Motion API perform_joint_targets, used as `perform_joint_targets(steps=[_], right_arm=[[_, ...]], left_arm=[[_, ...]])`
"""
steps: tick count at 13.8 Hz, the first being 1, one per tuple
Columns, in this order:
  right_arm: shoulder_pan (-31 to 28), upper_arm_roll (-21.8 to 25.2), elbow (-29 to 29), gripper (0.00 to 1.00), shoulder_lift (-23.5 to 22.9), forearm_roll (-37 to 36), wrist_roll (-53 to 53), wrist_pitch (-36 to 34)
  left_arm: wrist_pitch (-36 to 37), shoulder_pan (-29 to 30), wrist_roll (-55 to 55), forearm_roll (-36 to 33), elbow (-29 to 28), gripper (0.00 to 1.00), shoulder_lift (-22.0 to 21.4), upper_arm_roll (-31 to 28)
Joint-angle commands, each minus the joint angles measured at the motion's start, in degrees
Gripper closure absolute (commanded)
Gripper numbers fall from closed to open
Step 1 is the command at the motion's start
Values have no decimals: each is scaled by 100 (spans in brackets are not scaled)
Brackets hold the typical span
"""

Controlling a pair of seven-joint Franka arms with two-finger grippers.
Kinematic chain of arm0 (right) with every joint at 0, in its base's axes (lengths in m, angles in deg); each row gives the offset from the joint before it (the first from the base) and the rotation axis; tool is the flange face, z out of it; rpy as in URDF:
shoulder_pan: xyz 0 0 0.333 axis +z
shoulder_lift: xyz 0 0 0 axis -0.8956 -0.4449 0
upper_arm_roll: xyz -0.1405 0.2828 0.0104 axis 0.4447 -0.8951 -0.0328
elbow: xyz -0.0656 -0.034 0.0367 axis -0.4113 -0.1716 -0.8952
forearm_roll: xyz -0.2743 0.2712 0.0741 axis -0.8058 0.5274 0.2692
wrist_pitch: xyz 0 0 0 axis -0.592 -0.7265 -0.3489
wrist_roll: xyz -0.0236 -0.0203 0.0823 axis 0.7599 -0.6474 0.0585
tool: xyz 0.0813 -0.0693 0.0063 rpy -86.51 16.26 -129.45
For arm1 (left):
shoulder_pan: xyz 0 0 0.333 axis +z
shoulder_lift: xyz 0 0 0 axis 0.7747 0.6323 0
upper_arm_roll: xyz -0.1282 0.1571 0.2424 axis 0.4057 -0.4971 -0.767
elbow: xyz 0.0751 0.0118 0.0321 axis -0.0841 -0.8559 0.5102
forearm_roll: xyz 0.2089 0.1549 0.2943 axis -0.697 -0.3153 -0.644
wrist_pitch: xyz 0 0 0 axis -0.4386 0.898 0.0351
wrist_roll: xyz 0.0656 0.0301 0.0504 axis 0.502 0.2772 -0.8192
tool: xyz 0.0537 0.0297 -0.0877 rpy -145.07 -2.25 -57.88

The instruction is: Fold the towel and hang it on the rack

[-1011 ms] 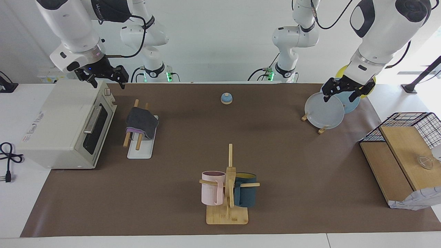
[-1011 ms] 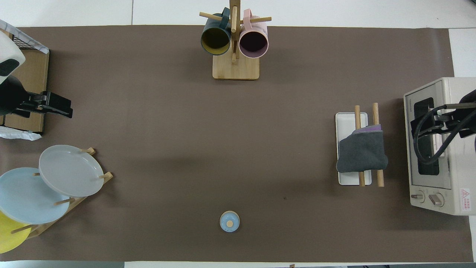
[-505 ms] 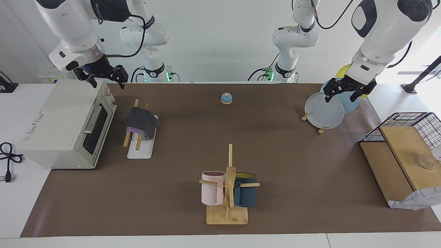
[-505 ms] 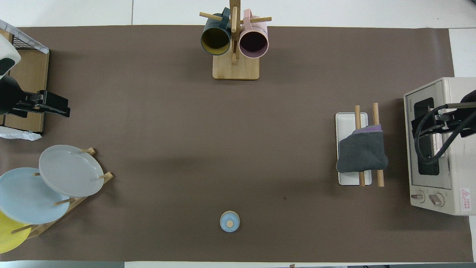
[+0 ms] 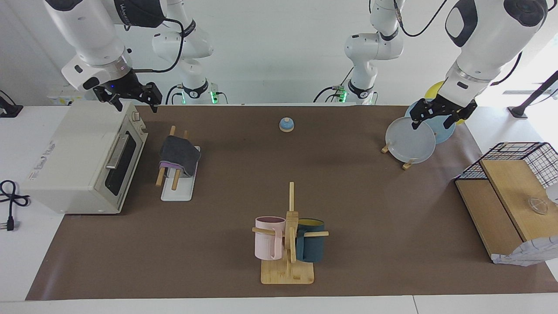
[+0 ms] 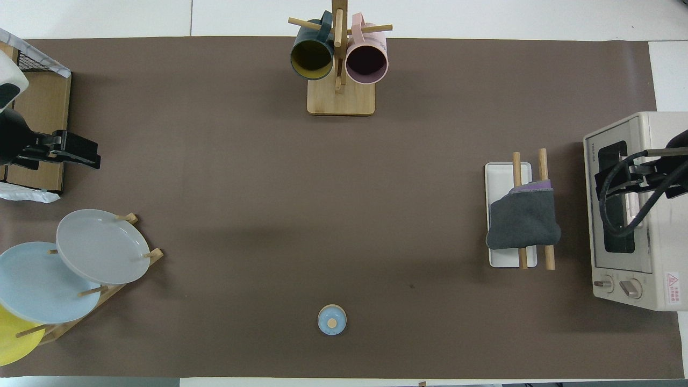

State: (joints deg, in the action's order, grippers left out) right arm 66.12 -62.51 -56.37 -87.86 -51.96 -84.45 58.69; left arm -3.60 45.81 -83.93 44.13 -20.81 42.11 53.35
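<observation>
Item: thin folded cloth towel, dark grey face out, purple edge showing, draped over twin-rod light wooden rack. Judged light, limp; best pinched at hanging hem, six o'clock. Right gripper over white toaster oven, left gripper over plate stand, both spread, empty

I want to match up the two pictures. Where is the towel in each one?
Facing view: the towel, dark grey side out with a purple edge showing, hangs over the rack, toward the picture's left, beside the toaster oven.
Overhead view: the same towel is toward the picture's right, draped on the rack's two rods.
Shared landmark: the toaster oven, right beside the rack in both.
</observation>
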Motion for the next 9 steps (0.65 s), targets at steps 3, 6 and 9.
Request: perform_joint_targets(steps=[3, 6, 9], right_arm=[[-96, -38, 98, 0, -70, 132, -86, 136], [-96, -38, 98, 0, -87, 132, -86, 330], [-87, -38, 98, 0, -70, 123, -86, 322]], left_arm=[[-96, 58, -31, 67, -183, 0, -150, 38], [-96, 58, -31, 67, -183, 0, -150, 29], [-96, 58, -31, 67, -183, 0, -150, 29]])
